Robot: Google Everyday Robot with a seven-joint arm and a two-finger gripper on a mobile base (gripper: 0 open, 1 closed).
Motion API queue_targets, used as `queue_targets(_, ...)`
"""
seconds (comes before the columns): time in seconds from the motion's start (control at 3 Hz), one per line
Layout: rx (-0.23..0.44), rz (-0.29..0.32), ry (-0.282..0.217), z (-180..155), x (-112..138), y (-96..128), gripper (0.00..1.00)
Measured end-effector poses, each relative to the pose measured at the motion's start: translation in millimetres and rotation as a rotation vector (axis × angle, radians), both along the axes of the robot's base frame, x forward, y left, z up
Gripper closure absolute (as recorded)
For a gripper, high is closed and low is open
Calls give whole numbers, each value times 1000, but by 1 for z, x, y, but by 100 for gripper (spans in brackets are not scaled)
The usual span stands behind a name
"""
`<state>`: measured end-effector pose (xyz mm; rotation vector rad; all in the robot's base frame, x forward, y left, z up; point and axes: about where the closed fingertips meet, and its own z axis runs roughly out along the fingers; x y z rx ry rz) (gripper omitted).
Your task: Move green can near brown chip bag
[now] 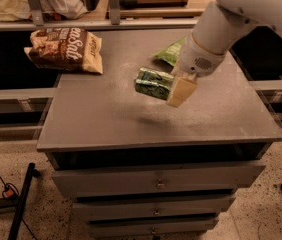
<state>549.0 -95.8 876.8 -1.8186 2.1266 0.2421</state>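
Camera view, looking down on a grey drawer cabinet. Claw [175, 84] is closed on the green can [153, 83], gripping the end farther from the brown chip bag [63, 49]. One cream finger [182, 91] shows pressed against the can's near side; the other is hidden behind the can.

Can is held on its side, slightly tilted, with its free end pointing toward the brown chip bag's side of the view. It is off the surface [106, 119]: a soft shadow [153, 118] lies on the grey top below it, apart from the can.

Brown chip bag lies flat at the far left corner of the surface, white lettering up, cream end panel turned toward the can. Can is well apart from the bag, to its right and nearer the camera, roughly over the middle of the surface.

Light green chip bag [170, 51] lies farther right of the brown chip bag, just behind the can, partly covered by the white arm [216, 29]. Drawers [156, 184] run down the cabinet front.
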Motion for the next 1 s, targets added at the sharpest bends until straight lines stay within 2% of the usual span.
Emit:
queue_targets(0.33, 2, 46, 24, -11, 13, 42, 100)
queue_targets(0.67, 19, 60, 44, -23, 32, 74, 100)
queue_targets(1.0, 63, 58, 49, -31, 49, 99, 100)
